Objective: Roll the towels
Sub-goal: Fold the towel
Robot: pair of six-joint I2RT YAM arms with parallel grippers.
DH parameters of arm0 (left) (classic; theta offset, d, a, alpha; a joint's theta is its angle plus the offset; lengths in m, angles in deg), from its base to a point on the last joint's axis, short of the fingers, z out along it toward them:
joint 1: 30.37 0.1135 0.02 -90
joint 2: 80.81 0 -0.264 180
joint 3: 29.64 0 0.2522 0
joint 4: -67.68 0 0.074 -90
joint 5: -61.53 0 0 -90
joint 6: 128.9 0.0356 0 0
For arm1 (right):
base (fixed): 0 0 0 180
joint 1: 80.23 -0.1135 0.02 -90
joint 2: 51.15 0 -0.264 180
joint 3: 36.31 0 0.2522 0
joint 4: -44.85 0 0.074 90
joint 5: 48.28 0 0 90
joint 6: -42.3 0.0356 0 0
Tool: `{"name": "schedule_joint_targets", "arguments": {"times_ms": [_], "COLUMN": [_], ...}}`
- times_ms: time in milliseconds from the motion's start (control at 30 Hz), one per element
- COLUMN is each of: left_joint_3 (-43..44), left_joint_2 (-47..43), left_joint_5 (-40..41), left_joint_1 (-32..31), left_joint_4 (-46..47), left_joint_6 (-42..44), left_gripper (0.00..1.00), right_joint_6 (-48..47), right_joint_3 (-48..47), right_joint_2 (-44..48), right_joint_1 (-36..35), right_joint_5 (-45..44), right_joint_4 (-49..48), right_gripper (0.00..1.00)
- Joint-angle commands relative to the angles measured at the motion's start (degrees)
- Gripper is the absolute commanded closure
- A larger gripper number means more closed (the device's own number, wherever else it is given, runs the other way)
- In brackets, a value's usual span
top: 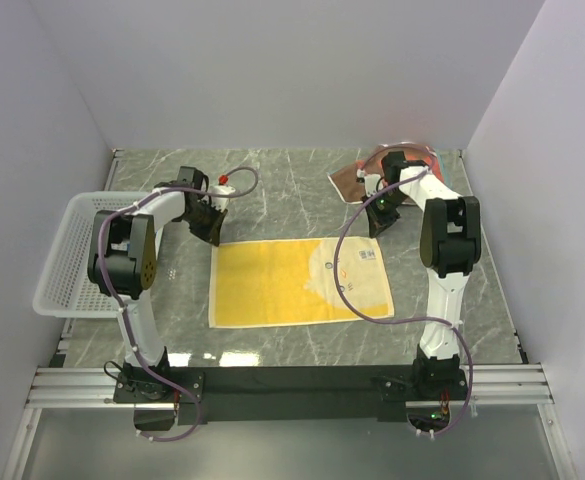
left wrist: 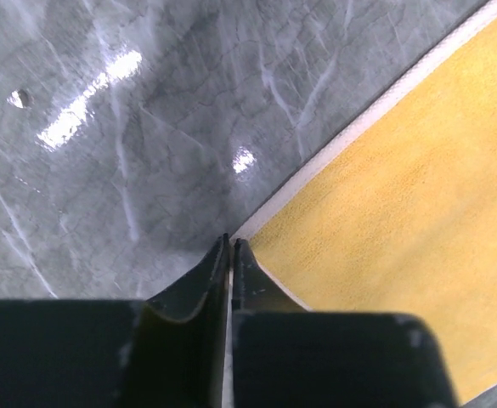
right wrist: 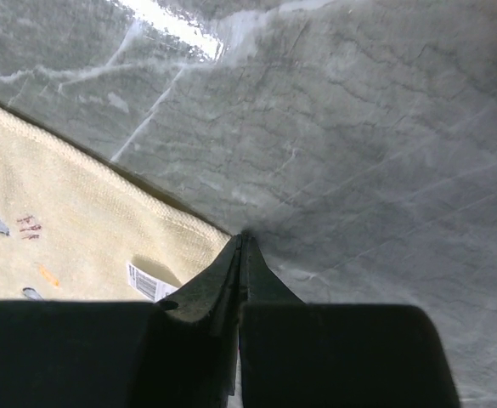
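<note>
The yellow towel [top: 282, 285] lies flat on the marble table, with a paler cream printed patch at its right end. My left gripper [top: 215, 238] is shut at the towel's far left corner, and the towel's white edge [left wrist: 418, 212] runs in between the fingertips [left wrist: 231, 240]. My right gripper [top: 379, 228] is shut at the far right corner, where the cream cloth [right wrist: 61, 221] ends at the fingertips [right wrist: 244, 235]. The brown-and-orange patterned towel [top: 357, 180] lies crumpled at the back right, partly behind my right arm. The blue towel is out of view.
A white plastic mesh basket [top: 67, 250] stands at the table's left edge, beside my left arm. A small barcode label [right wrist: 142, 279] sticks up from the cream patch near my right fingers. Grey walls close in the back and both sides.
</note>
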Motion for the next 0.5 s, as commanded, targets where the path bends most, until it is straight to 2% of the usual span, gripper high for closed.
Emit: {"name": "schedule_joint_targets", "arguments": {"times_ms": [0,133,300,467], "left_joint_3": [-2.2,4.2,15.0,20.5], "left_joint_2": [-0.9,1.2,4.8,5.9], "left_joint_5": [1.0,0.7,-0.3,-2.1], "left_joint_1": [-0.3,-0.1,0.0,1.4], "left_joint_4": [-1.1,-2.5,-5.4,-6.6], "left_joint_6": [0.9,0.1,-0.3,-0.3], "left_gripper": [0.97,0.99,0.99,0.99], "right_joint_6": [-0.6,0.5,1.3,1.6], "right_joint_3": [0.9,-0.1,-7.8,-12.1], "right_joint_2": [3.9,4.4,2.3,1.7], "right_joint_1": [0.6,0.7,1.5,3.0], "right_joint_5": [1.8,2.7,3.1,4.1], "right_joint_4": [0.8,-0.3,0.4,0.7], "right_gripper": [1.0,1.0,1.0,1.0]}}
